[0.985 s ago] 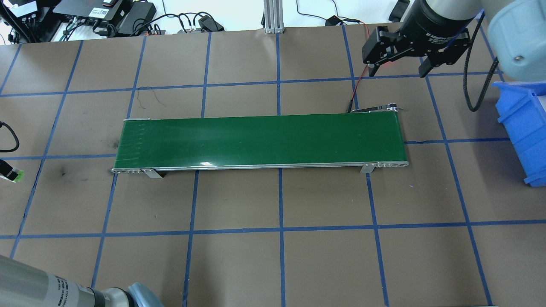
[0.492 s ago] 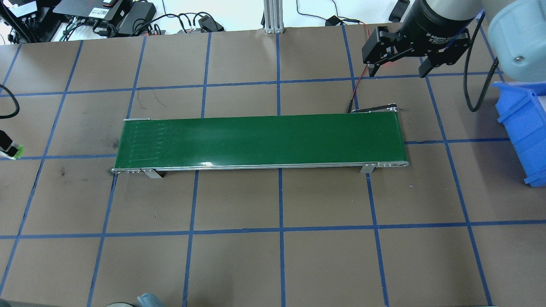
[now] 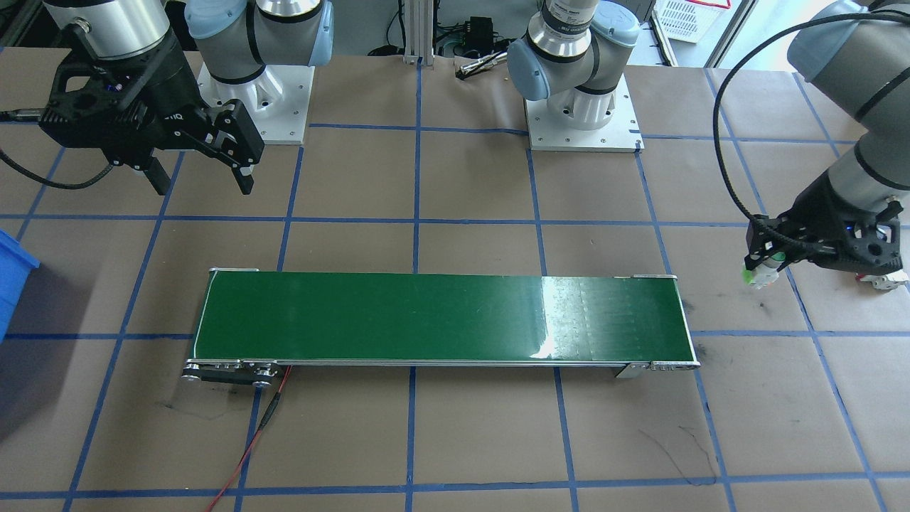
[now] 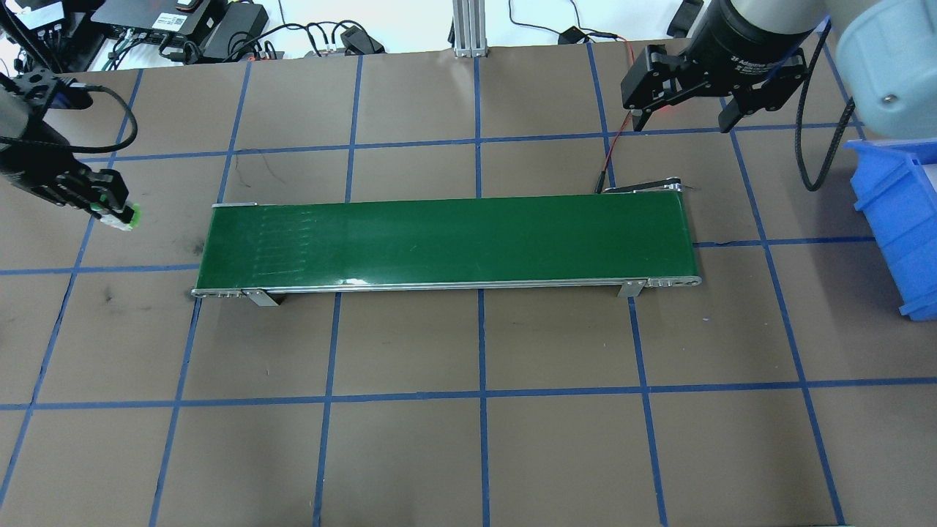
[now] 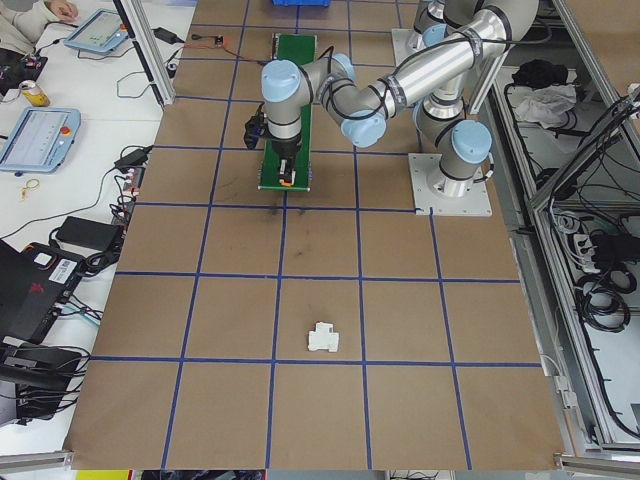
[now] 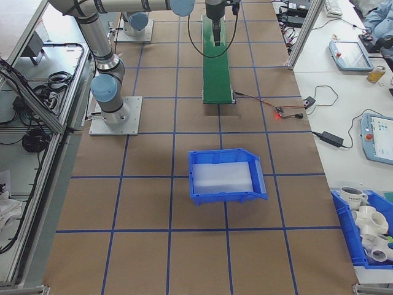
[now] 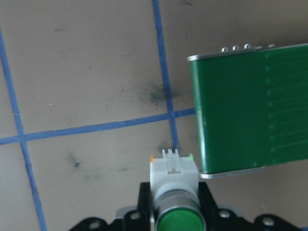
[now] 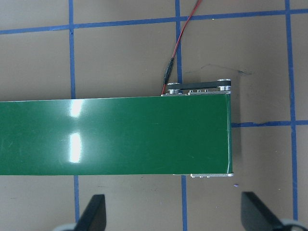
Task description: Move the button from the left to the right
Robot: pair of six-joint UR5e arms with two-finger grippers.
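The button (image 4: 123, 217), a green cap on a white and light-green body, hangs above the table just left of the green conveyor belt (image 4: 446, 241). My left gripper (image 4: 108, 208) is shut on it. In the left wrist view the button (image 7: 174, 190) sits between the jaws, with the belt's end (image 7: 250, 106) to the upper right. From the front the button (image 3: 758, 274) shows at the tip of the left gripper (image 3: 766, 264). My right gripper (image 4: 681, 124) hovers open and empty beyond the belt's right end (image 8: 211, 134); in the front view this gripper (image 3: 205, 186) stands wide.
A blue bin (image 4: 897, 219) stands at the table's right edge. A red wire (image 4: 613, 143) runs to the conveyor's motor end. A white boxy circuit breaker (image 5: 323, 338) lies on the table's left end. Blue tape lines grid the brown table.
My left gripper has come in from the overhead view's left edge, carrying the button up and to the right toward the belt's left end. The right gripper has stayed put.
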